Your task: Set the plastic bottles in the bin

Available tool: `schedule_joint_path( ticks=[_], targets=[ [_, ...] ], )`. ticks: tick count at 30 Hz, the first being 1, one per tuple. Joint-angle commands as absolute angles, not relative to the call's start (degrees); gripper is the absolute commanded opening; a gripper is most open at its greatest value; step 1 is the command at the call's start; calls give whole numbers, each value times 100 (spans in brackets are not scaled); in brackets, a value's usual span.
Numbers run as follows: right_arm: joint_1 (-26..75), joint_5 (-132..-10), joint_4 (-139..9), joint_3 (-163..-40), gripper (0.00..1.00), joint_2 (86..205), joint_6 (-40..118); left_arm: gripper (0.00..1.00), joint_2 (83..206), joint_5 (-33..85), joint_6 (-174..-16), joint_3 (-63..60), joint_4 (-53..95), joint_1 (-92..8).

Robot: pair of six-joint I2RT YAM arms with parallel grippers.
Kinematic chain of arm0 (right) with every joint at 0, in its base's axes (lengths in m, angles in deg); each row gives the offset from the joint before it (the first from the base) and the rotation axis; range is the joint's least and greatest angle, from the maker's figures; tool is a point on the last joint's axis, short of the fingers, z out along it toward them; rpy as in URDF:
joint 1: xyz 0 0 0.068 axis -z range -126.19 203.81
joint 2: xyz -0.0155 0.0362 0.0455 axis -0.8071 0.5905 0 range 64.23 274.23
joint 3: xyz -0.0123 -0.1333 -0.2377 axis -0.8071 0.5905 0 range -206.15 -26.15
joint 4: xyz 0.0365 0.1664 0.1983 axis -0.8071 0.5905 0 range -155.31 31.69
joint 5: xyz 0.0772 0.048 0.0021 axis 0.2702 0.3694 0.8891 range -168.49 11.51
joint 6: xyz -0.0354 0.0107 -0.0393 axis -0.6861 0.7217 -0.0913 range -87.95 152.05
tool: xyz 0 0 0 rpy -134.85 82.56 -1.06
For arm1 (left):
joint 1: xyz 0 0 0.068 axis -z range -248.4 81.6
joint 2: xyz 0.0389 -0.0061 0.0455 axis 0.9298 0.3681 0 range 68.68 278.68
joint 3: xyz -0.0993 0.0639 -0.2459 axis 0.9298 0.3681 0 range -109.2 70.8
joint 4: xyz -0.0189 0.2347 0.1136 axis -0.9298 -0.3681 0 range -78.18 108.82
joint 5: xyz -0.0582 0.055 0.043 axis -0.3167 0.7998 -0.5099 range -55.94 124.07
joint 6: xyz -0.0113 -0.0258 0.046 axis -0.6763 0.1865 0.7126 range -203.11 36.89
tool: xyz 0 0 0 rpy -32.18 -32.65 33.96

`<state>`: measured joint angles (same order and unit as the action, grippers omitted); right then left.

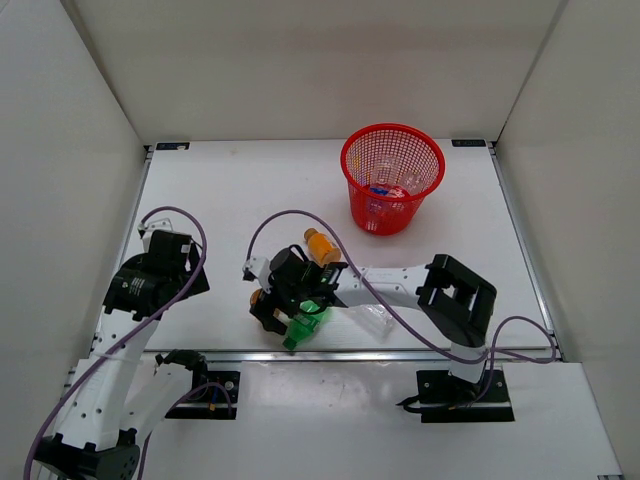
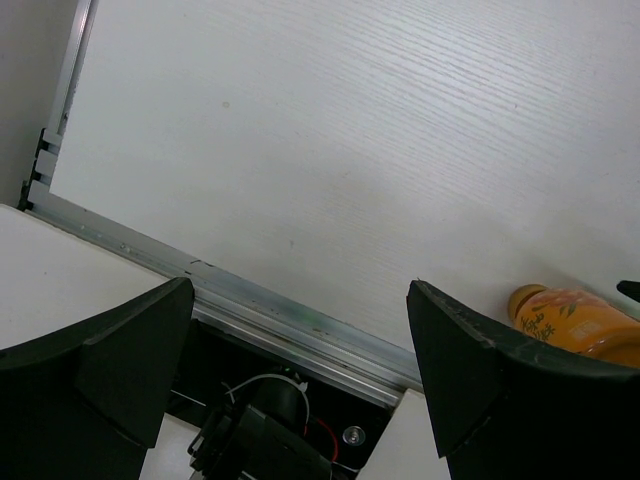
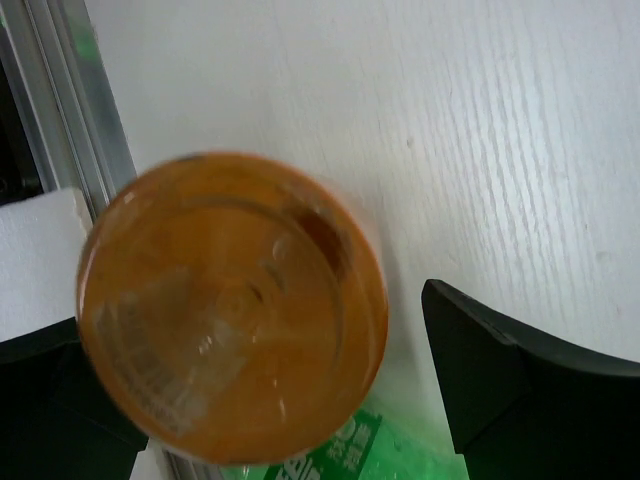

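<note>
My right gripper point(image 1: 272, 303) reaches left across the near table. In the right wrist view it point(image 3: 250, 340) is open around the base of an orange-filled bottle point(image 3: 235, 305), with a gap to the right finger point(image 3: 520, 390). That bottle point(image 1: 258, 297) is mostly hidden in the top view. A green bottle point(image 1: 303, 326) lies just beside it and shows in the right wrist view point(image 3: 330, 460). A second orange-filled bottle point(image 1: 320, 246) lies further back. A clear bottle point(image 1: 378, 318) lies under the right arm. The red mesh bin point(image 1: 392, 178) stands at the back, just right of centre, with bottles inside. My left gripper point(image 1: 165, 245) is open and empty point(image 2: 300, 300).
The aluminium rail point(image 2: 260, 305) along the table's near edge runs under the left gripper, with an arm base below it. An orange-filled bottle point(image 2: 575, 320) shows at the right edge of the left wrist view. White walls enclose the table on three sides.
</note>
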<state>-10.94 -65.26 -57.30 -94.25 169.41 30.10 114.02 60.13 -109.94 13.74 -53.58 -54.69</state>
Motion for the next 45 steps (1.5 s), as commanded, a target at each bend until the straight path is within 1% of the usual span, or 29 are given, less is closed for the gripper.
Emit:
schedule_joint_path(
  ticks=[1,2,3,4,5,7,8,10,13,16,18,19,21,22,23,24,25,26,28,31,34,37,39,40,41,42,43,44,45],
  targets=[
    [-1105,-6425,-6459,-9752,99,17083,3037,99,11429,6079,-10965,1270,-5343,-5434],
    [-1123,-6391,-6600,-9787,99,17119,3030,99,11438,6052,-10974,1253,-5299,-5486],
    [-1123,-6416,-6679,-9761,94,17128,3082,99,11429,5965,-10922,1270,-5299,-5452],
    [-1106,-6443,-6802,-9778,85,17163,3126,98,11438,5999,-10947,1279,-5281,-5434],
    [-1071,-6408,-6786,-9839,78,17163,3135,99,11429,5991,-10956,1279,-5290,-5460],
    [-1079,-6513,-6637,-9945,47,17137,3170,99,11429,5973,-10930,1270,-5308,-5460],
    [-1070,-6574,-6541,-9954,42,17032,3161,99,11421,5912,-10947,1261,-5281,-5434],
    [-1009,-6741,-6382,-9981,26,16822,3170,98,11438,5842,-10921,1252,-5229,-5425],
    [-930,-7056,-6198,-9911,19,16321,3179,98,11473,5587,-10904,1270,-5097,-5425],
    [-614,-7444,-5899,-9945,18,15698,3503,98,11499,5210,-10808,1331,-4878,-5320],
    [42,-7515,-5548,-10067,18,15310,3662,99,11543,4998,-10780,1367,-4684,-5171],
    [194,-7394,-5477,-10112,19,15056,3819,99,11604,4841,-10720,1428,-4536,-5161],
    [1079,-7121,-5310,-10209,20,14598,3891,99,11745,4620,-10762,1507,-4307,-4838],
    [1309,-7085,-5240,-10374,17,14483,3969,98,11868,4376,-10719,1534,-4132,-4758],
    [1729,-7128,-4995,-10463,16,14404,3952,99,12008,4208,-10736,1569,-3956,-4566],
    [2177,-7181,-4732,-10742,17,14386,3952,98,12088,4137,-10771,1586,-3876,-4364],
    [2391,-7277,-4616,-10980,16,14394,3970,99,12228,3927,-10746,1595,-3640,-4266],
    [2793,-7269,-4467,-11070,16,14464,3953,98,12438,3751,-10737,1604,-3420,-4073],
    [3444,-7270,-4299,-11272,17,14613,4013,99,12719,3409,-10658,1587,-3111,-3626],
    [3868,-7260,-4264,-11387,19,14973,4040,98,13255,2986,-10509,1508,-2672,-3028],
    [3957,-7489,-4089,-11728,23,15447,4014,98,13819,2712,-10201,1341,-2513,-2553],
    [4080,-7410,-3913,-12106,37,15852,4101,99,14224,2704,-10034,1261,-2460,-2244],
    [4019,-7270,-3807,-12318,56,16011,4067,99,14373,2598,-9902,1331,-2390,-2173],
    [4071,-7208,-3771,-12362,68,16072,4049,99,14382,2511,-9867,1375,-2346,-2173],
    [4071,-7182,-3780,-12423,73,16073,4032,98,14400,2475,-9858,1410,-2302,-2156],
    [4037,-7199,-3728,-12459,82,16073,4014,98,14426,2423,-9849,1437,-2276,-2103],
    [4071,-7225,-3753,-12442,88,16012,4023,99,14426,2353,-9823,1489,-2162,-2085],
    [4106,-7199,-3736,-12468,92,15959,4057,98,14435,2300,-9779,1551,-2144,-2033],
    [4133,-7155,-3727,-12424,97,15968,4049,99,14461,2264,-9822,1560,-2083,-1989]
  ],
)
